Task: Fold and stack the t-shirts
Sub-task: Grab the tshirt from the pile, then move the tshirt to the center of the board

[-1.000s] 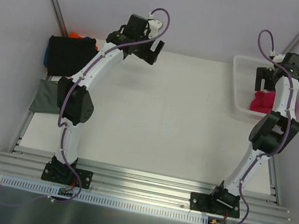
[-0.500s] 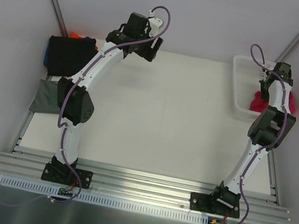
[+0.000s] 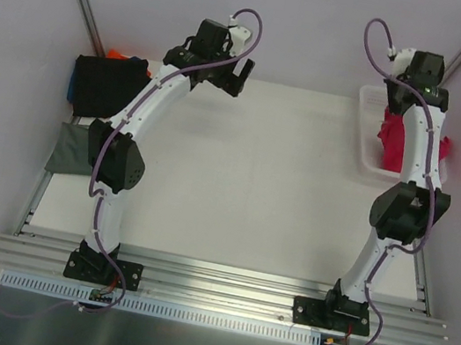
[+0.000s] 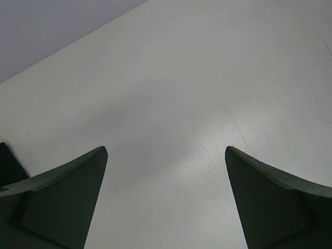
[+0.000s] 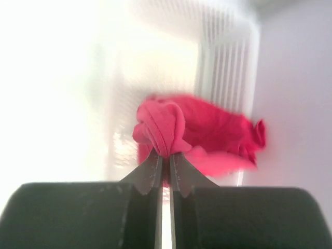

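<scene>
While the right gripper (image 5: pixel 165 154) is clenching a bunched fold of the crimson-pink t-shirt (image 5: pixel 212 129) right at its fingertips, the rest of the cloth is hanging just beyond them, over the white mesh basket (image 5: pixel 228 67). The grip is sitting on a thick gather rather than a hem or shoulder, so I judge the shirt is going to travel as a clump. The step in hand is getting it clear of the basket and onto the table (image 4: pixel 207 78). Doing that well is calling for enough height that the trailing tail is not snagging on the mesh rim. Then comes a carry toward the bare surface lying under the left gripper (image 4: pixel 166 151), whose jaws are standing wide apart and holding nothing. Once the cloth is lying flat, regripping at two corners is looking wiser. The folded black shirt (image 3: pixel 103 83) and grey-green shirt (image 3: pixel 65 148) are lying well off to the left arm's outer side.
</scene>
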Controlling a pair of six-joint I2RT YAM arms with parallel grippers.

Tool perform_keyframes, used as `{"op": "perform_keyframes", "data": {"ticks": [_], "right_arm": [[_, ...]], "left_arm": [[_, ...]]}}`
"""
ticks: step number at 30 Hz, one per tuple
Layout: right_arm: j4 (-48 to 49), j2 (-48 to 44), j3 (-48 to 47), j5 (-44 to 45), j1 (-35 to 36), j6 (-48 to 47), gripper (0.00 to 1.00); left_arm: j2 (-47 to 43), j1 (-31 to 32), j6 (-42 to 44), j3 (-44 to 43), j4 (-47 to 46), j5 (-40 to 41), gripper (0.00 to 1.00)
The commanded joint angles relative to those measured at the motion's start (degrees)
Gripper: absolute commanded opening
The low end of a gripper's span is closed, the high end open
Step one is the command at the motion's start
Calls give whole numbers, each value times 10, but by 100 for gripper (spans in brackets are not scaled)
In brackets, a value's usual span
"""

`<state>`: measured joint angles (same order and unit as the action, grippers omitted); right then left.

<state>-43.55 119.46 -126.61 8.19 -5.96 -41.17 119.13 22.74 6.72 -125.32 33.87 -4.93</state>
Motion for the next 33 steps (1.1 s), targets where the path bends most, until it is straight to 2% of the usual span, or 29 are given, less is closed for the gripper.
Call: {"op": "perform_keyframes", "data": {"ticks": [1, 5, 12, 13, 18, 21, 25, 29, 32, 33], "right_arm": [[-15, -134, -56, -53, 70, -4, 0], [-17, -180, -73, -70, 159, 4, 1], [14, -222, -116, -77, 291, 29, 1], [16, -224, -123, -75, 304, 32, 1], [18, -225, -150, -72, 369, 82, 1], [27, -228, -160, -38, 433, 22, 0], [71, -219, -187, -19, 494, 10, 1], [53, -218, -176, -15, 504, 6, 1], [8, -254, -96, -24, 489, 20, 0], [-4, -268, -36, -47, 483, 30, 1]], "left_arm": [[-49, -27, -31, -2, 0, -3, 99], [-73, -96, -61, -2, 1, -11, 99], [-148, -162, -66, 42, -1, 11, 99], [-154, -168, -89, 46, -1, 12, 99], [-184, -189, -96, 67, -4, 15, 99], [-194, -192, -99, 75, -6, 18, 99], [-201, -193, -108, 84, -8, 26, 99], [-203, -193, -109, 87, -9, 23, 99], [-205, -193, -113, 85, -9, 17, 99], [-206, -193, -114, 86, -10, 13, 99]]}}
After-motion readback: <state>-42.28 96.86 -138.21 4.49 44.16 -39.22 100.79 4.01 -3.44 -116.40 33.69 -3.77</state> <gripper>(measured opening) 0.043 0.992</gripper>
